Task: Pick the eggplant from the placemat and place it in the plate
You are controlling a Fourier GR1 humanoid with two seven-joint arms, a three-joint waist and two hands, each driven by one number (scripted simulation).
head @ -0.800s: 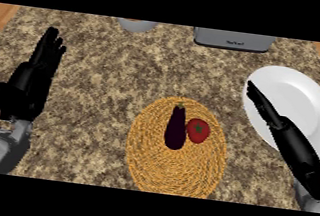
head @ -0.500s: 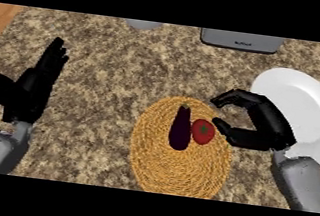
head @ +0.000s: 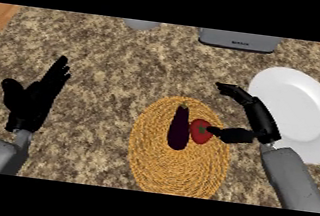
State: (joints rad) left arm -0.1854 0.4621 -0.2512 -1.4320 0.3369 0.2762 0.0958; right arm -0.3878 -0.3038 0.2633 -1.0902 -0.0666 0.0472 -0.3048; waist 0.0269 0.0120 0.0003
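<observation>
On the desk (head: 125,55), the placemat (head: 177,175) lay near the front edge, bearing the eggplant (head: 180,128) with a tomato (head: 200,131) just beside it on the right. The plate (head: 304,112) sat by the right edge.

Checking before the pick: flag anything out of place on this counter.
Nothing spilled or damaged. One oddity: the right hand has its thumb at the tomato, not the eggplant, on the placemat.

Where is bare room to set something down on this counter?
Bare counter lies between the left hand and the placemat, also between it and the grey items at the top. The plate holds nothing. Crowded: eggplant, tomato and right hand at the placemat's upper part.
</observation>
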